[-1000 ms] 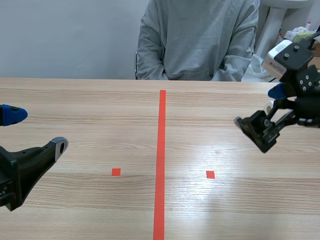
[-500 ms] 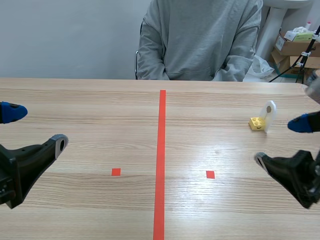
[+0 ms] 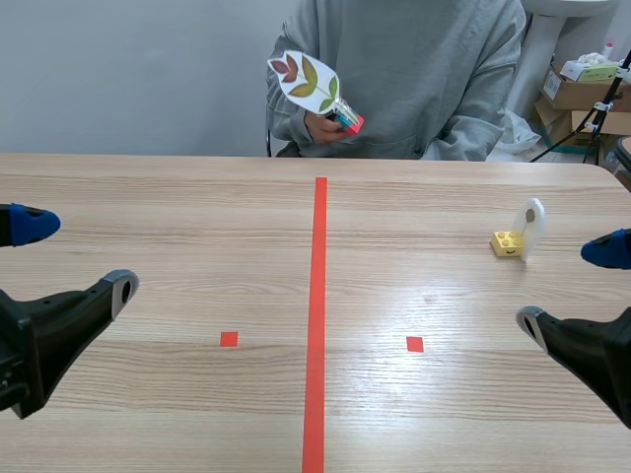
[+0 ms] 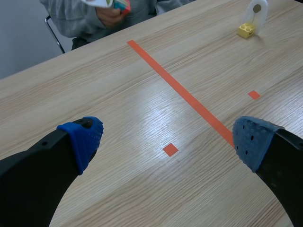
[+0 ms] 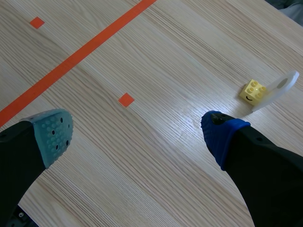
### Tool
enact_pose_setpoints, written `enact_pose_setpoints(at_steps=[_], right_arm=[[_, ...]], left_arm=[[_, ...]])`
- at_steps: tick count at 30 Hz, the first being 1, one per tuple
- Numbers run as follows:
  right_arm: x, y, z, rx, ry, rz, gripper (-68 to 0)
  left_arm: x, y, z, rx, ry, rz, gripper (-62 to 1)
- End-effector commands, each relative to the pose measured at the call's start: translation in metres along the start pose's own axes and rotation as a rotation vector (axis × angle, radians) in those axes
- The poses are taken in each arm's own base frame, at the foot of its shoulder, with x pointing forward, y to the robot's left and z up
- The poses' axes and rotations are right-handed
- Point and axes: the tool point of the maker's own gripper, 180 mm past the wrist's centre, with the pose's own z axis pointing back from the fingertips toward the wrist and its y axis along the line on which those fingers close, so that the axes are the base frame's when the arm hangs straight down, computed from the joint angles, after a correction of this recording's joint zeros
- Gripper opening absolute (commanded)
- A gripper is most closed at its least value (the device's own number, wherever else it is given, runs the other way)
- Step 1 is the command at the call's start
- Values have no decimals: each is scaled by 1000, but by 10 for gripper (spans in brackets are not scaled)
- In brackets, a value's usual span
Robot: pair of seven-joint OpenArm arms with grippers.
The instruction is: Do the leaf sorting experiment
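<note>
With one card on a yellow brick (image 3: 521, 235) standing at my right, perhaps sorted, and a leaf card (image 3: 308, 81) held up in a person's hand (image 3: 323, 126) across the table (image 3: 197, 414), my left gripper (image 3: 74, 256) and right gripper (image 3: 569, 288) gape empty: most remains.

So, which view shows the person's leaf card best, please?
The scene view: the whole leaf card faces the camera. The left wrist view catches only a cropped sliver; the right wrist view misses it.
</note>
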Motion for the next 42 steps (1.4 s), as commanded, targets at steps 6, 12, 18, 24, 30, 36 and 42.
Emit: enact_pose_setpoints(at_steps=[6, 12, 18, 24, 30, 36, 42], right_arm=[[6, -4, 0, -4, -19, 10, -126], [4, -5, 0, -8, -11, 11, -126], [6, -5, 0, -7, -21, 9, -126], [10, -5, 0, -7, -41, 8, -126], [23, -5, 1, -7, -113, 9, -126], [21, -5, 1, -7, -105, 9, -126], [21, -5, 1, -7, -105, 9, -126]], left_arm=[[10, 0, -1, -2, -35, -4, -24], [10, 0, -1, -1, -35, -4, -24], [10, 0, -1, -1, -35, -4, -24], [10, 0, -1, -1, -35, -4, -24], [10, 0, -1, -1, -32, -8, -24], [10, 0, -1, -1, -31, -11, -24], [10, 0, -1, -1, -31, -11, -24]])
